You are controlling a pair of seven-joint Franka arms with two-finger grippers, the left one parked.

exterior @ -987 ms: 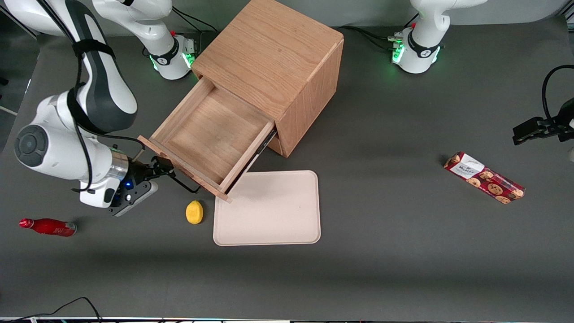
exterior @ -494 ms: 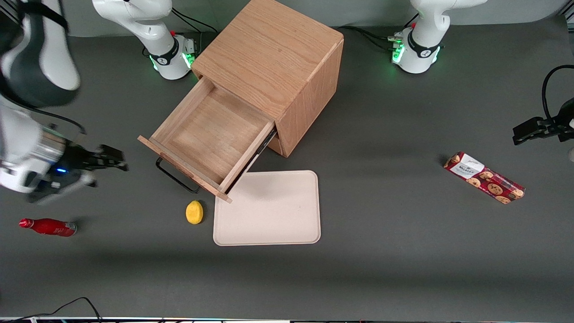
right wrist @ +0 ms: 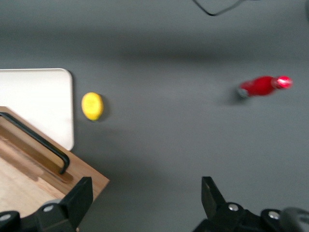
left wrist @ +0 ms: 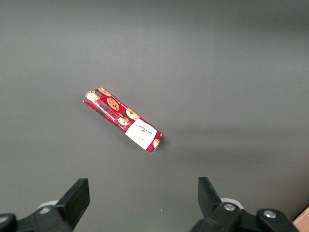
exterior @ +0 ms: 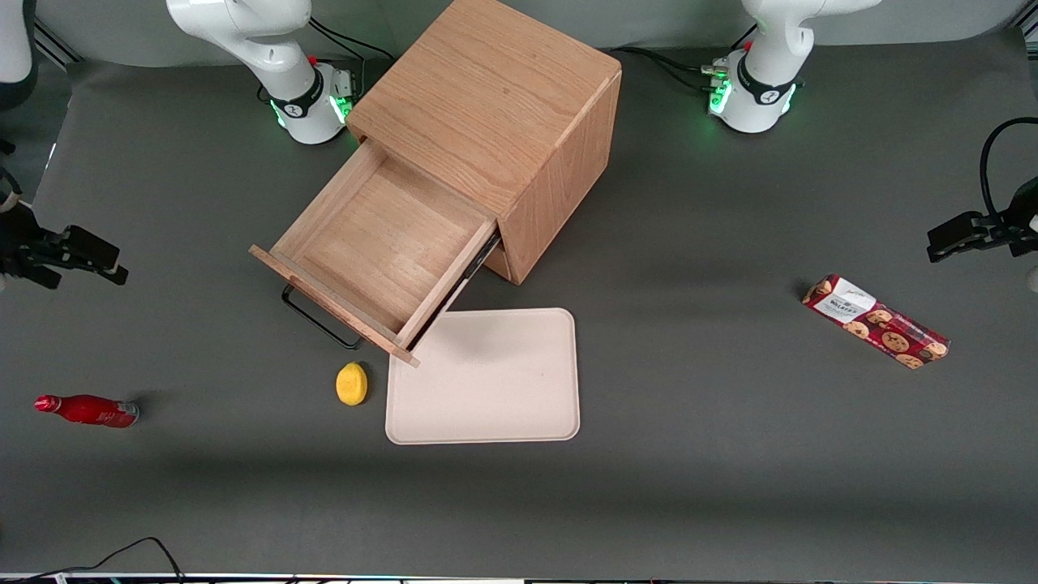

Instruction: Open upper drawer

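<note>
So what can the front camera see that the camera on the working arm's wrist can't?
Only the front view shows the whole cabinet, the cookie box and the tool hanging apart from the drawer, toward the working arm's end. Only the wrist view shows its open fingers up close. Both show the pulled-out upper drawer, black handle, lemon, tray and red bottle.

Dark grey tabletop [exterior: 730, 454], even overhead light

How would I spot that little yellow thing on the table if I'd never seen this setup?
Find the wooden cabinet with its upper drawer pulled out. Nearer the front camera lies a beige tray; the yellow thing sits on the dark table beside it, a small round lemon-like lump, the only yellow item. The open gripper hovers toward the working arm's end, behind the red bottle.
</note>
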